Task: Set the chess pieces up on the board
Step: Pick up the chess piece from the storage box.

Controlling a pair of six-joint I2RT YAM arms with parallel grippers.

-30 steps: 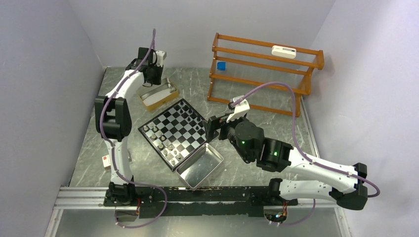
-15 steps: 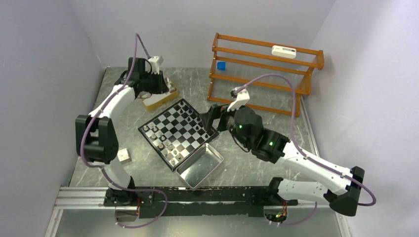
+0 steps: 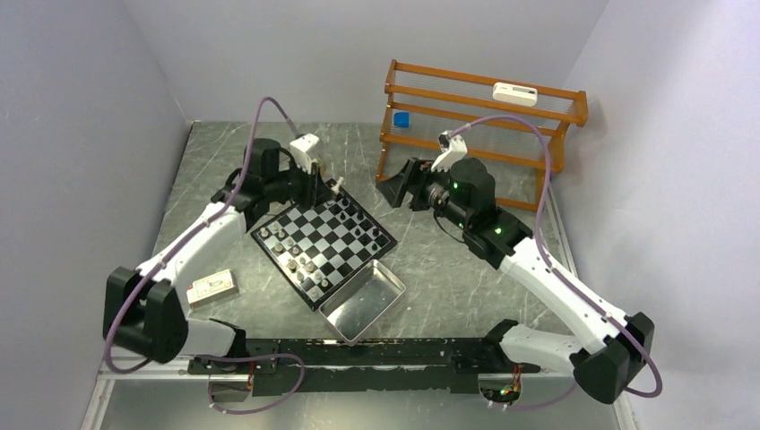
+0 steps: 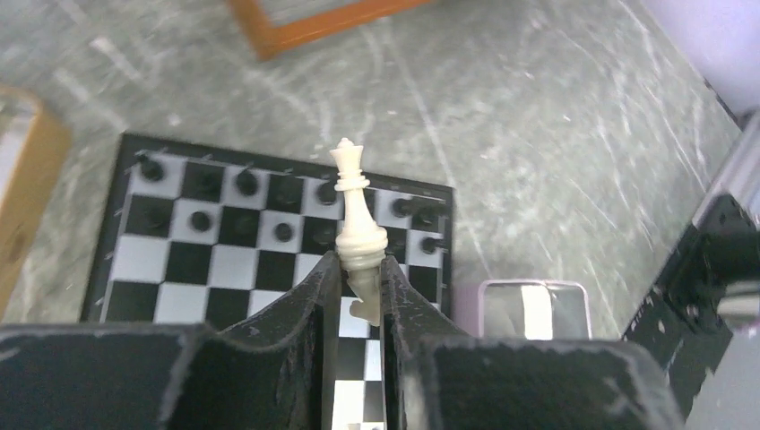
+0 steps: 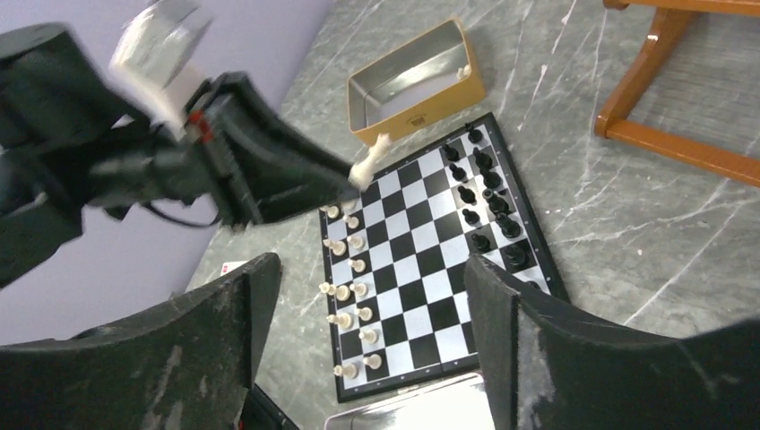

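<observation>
Left of centre in the overhead view, the left gripper [image 4: 357, 269] pinches a tall cream piece [image 4: 356, 206] by its base, over the board's upper corner. The board [image 3: 327, 235] lies mid-frame, with black pieces [image 3: 354, 218] along its upper right. Right of it, the right gripper [image 5: 367, 269] hangs with jaws spread, holding nothing.

Soft, even light from above fills the enclosure, leaving only faint shadows on the marbled table [image 3: 448, 269]. The metal tray [image 3: 363, 305] at the near side gives a pale glare. In the left wrist view the white piece [image 4: 357, 215] is sharp and the left gripper [image 4: 357, 278] out of focus. In the right wrist view that gripper is smeared by motion blur, while the board [image 5: 430, 269] is crisp
</observation>
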